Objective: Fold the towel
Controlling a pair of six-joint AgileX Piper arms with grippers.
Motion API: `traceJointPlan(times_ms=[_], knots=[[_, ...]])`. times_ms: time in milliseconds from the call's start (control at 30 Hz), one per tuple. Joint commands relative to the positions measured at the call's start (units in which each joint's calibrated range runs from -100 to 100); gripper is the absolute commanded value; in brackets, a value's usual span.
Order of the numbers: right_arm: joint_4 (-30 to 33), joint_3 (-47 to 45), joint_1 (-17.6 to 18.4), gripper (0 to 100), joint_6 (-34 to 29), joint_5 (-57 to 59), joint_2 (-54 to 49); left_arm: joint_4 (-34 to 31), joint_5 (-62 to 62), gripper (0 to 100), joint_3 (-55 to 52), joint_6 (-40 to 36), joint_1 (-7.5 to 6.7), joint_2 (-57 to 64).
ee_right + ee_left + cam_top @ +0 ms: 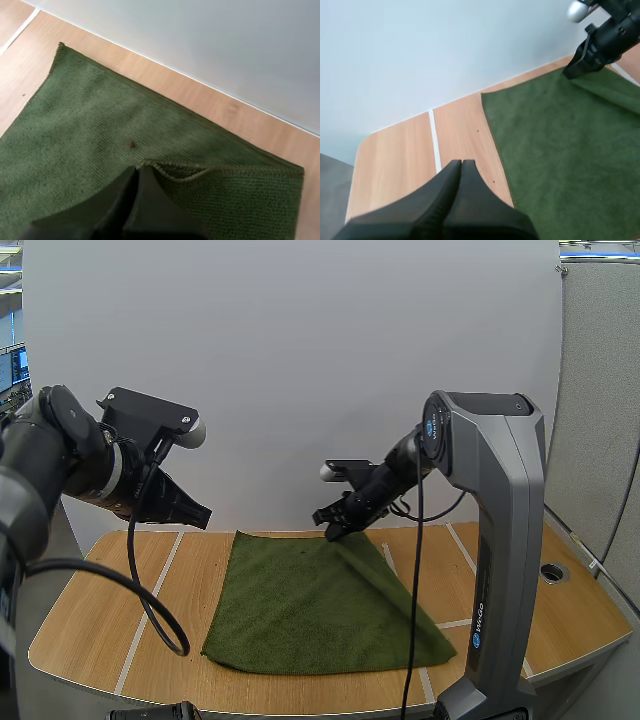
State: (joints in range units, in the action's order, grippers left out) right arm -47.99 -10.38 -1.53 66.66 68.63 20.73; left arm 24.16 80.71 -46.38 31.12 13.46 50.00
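Maybe a slip: the right claw (139, 170) is pinched on the green towel's (90, 125) far edge.
Its tips seem to hold little cloth, so the hem could slide out, or the whole towel, spread below it on the table (395, 150), could drag and bunch. The claw itself hides how much is caught. Well off to the side, the left claw (461, 165) hangs squeezed together, empty, over bare wood.
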Motion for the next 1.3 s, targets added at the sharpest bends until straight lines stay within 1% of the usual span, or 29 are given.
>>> traceJointPlan(times_ms=[0,133,400,633,900,1267], knots=[[-1.4,0.1,5.1,0,0.4,-7.3,-0.9,-3.5,2.0,0,0.4,-4.9,-0.11,9.8],[-1.4,0.1,7.1,0,0.7,-11.7,-0.9,-3.8,3.7,0,0.4,-4.9,-0.11,12.9],[-1.5,0.1,10.5,0,0.8,-19.5,-0.9,-7.7,4.7,0,0.4,-4.9,-0.11,18.7],[-1.5,0.4,12.4,0,1.3,-27.0,-0.9,-7.7,4.7,0,0.4,-7.5,-0.11,19.2],[-2.3,5.9,14.1,0,1.3,-26.5,0.0,-7.8,4.7,0,0.4,-7.4,-0.11,19.2],[-2.4,13.4,15.6,0,-0.8,-25.0,6.0,-9.7,4.7,0,0.4,-8.3,-0.11,19.2]])
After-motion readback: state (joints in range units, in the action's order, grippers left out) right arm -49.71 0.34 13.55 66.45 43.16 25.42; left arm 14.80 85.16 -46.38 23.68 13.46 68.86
